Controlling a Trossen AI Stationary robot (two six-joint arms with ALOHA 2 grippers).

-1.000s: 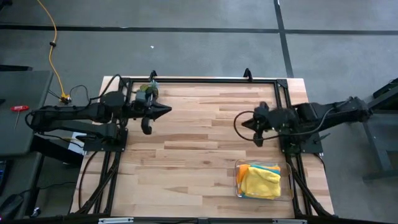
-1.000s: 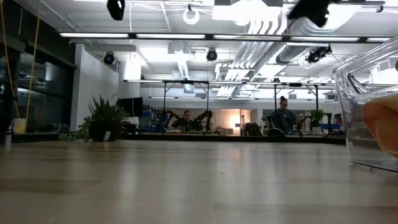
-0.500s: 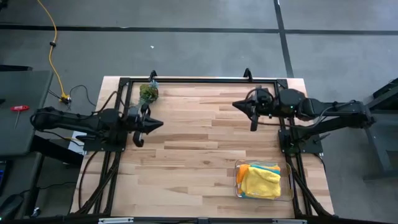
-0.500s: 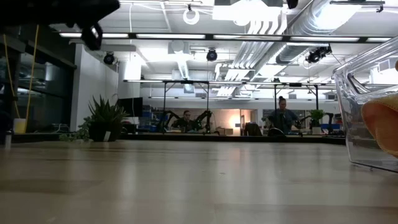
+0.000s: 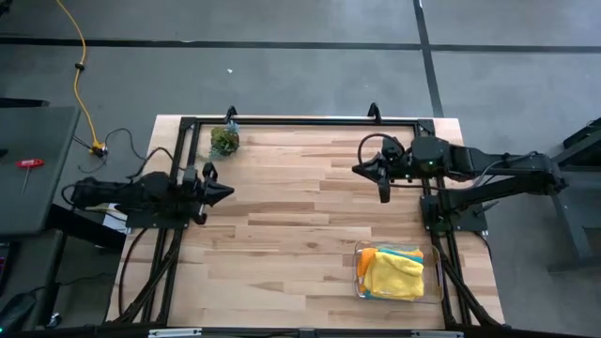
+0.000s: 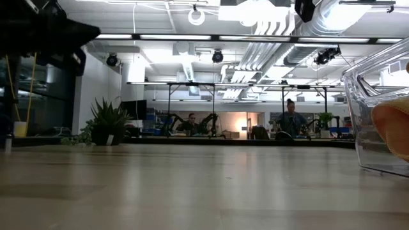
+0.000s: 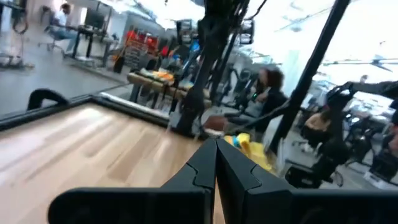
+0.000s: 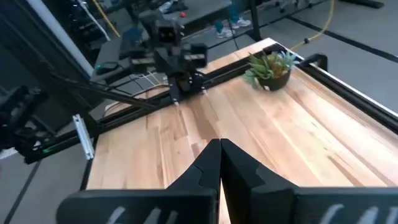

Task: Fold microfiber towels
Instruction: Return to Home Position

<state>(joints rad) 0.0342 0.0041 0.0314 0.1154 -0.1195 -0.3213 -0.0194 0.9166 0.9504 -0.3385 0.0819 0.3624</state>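
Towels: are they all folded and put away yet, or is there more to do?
Done, it seems: the towels lie stacked in the tray, yellow on top. In hand: nothing; the left gripper and right gripper are shut and empty, up by their bases. Left: probably only parking the arms.

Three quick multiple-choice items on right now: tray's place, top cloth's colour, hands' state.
1. The clear tray sits: A on the right arm's side; B in the middle; C on the left arm's side.
2. Topmost cloth in it: A grey; B yellow; C lime.
3. The left hand and right hand are: A both shut, empty; B both open; C each gripping a cloth.
A, seen in the high view; B, the yellow cloth lies on top; A, wrist views show both closed on nothing.
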